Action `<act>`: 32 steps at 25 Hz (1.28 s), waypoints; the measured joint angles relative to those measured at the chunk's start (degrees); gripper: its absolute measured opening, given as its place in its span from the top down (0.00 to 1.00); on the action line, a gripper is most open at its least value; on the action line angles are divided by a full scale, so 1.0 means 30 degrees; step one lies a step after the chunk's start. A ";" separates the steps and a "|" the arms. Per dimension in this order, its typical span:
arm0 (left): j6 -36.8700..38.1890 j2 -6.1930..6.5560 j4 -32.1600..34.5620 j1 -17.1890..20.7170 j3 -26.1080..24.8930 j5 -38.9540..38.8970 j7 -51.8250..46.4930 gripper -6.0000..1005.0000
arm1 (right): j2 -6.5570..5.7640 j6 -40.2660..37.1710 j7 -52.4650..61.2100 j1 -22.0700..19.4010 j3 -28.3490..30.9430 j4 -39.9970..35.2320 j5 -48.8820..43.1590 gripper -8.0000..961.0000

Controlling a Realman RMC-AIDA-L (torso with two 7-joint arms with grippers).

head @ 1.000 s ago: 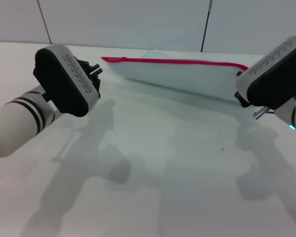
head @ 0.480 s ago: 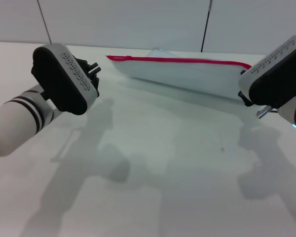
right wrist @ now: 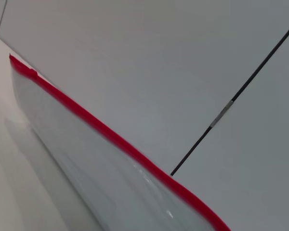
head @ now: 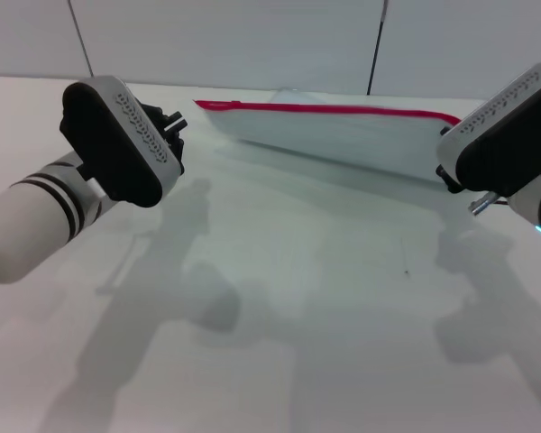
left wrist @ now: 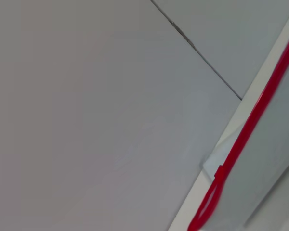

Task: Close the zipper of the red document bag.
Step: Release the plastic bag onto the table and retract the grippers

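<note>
The red document bag [head: 343, 137] stands tilted on its long edge at the far side of the white table [head: 279, 298], lifted enough to cast a shadow beneath it. The zipper [head: 325, 110] runs as a red strip along its top edge. My right gripper [head: 444, 176] meets the bag's right end and holds it up; the grip point is hidden behind the gripper body. Just left of the bag's left end hovers my left gripper [head: 173, 128], apart from it. That end of the zipper [left wrist: 245, 130] shows at the lower right of the left wrist view. The zipper [right wrist: 111, 134] and bag [right wrist: 86, 168] stretch away in the right wrist view. A small red slider shows near the zipper's left end.
A pale panelled wall [head: 252, 41] with dark seams rises right behind the bag. The table surface in front of the bag carries only the arms' shadows.
The bag shifted a little to the right along with my right gripper. My left gripper stayed in place.
</note>
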 joint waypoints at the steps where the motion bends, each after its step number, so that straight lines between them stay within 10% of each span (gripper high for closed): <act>1: 0.0000 0.0000 0.0001 -0.0020 -0.0007 -0.0001 -0.0001 0.91 | -0.0001 0.0000 0.0000 0.0000 0.0056 0.0001 0.0001 0.94; 32: -0.0011 -0.0531 -0.0214 -0.0409 -0.0915 -0.0239 -0.0246 0.81 | 0.0094 0.2710 0.2017 0.1322 -0.0297 0.1453 -0.2084 0.91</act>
